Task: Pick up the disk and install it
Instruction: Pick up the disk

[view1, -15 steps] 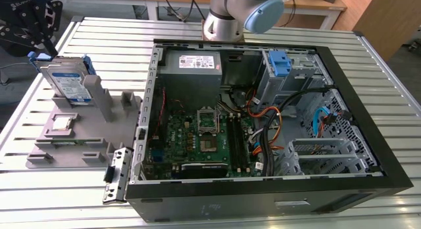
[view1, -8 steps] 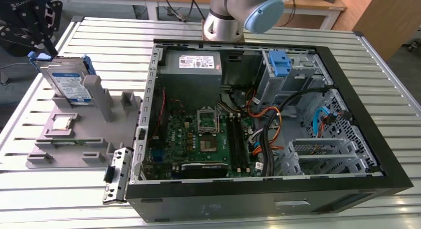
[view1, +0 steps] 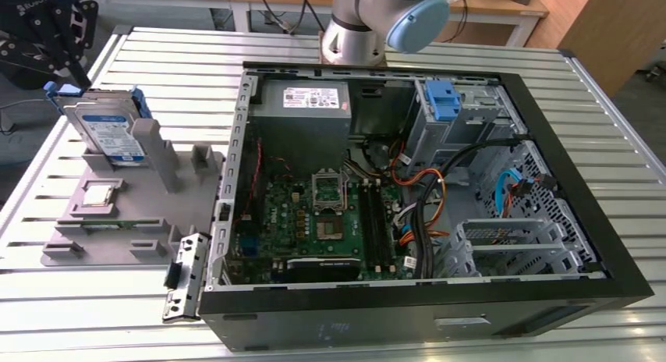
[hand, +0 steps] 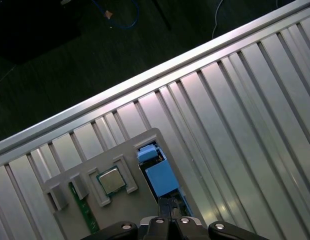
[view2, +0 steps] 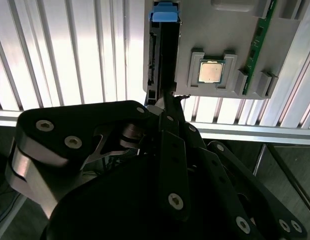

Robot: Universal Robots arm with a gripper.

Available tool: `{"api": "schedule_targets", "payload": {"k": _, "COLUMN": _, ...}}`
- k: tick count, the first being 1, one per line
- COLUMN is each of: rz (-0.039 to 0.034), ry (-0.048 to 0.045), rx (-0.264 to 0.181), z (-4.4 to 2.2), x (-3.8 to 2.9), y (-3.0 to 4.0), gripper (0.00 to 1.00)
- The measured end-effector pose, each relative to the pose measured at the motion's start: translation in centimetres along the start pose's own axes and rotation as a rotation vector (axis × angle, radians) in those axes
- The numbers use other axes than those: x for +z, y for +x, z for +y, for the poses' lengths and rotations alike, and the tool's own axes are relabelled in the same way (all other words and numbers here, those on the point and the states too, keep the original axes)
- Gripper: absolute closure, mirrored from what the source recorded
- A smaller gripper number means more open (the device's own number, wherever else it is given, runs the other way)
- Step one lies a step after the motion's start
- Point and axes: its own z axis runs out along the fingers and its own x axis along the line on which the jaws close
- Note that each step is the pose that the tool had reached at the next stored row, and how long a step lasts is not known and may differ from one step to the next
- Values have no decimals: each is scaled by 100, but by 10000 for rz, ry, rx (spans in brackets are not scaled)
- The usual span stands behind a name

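Disk (view1: 108,132) stands on its edge in a slot of the grey holder (view1: 156,192) at the exterior view's left, on the slatted bench (view1: 312,50), well apart from the open case (view1: 416,303). Propped upright like that, its thin top edge and blue bracket are free to be taken from above, which seems to be why the holder keeps it so. The gripper (view2: 168,102) hangs just over the far end of the disk and lines up with its narrow edge in the second wrist view. The gripper is shut on nothing, though I cannot tell whether it touches the bracket. A chip (view1: 97,195) lies flat in its own recess of the holder, just beside the disk on the near side. Inside the case, a drive bay with a blue clip (view1: 442,103) sits at the far right corner. By my reading the disk is not yet lifted, so the pick-up is the step in hand.
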Motion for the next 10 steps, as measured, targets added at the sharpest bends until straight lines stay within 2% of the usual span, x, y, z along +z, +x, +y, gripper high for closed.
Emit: {"api": "schedule_targets", "payload": {"k": 10, "rz": -1, "ry": 0, "rx": -1, "z": 2, "x": -36, "y": -1, "gripper": 90}}
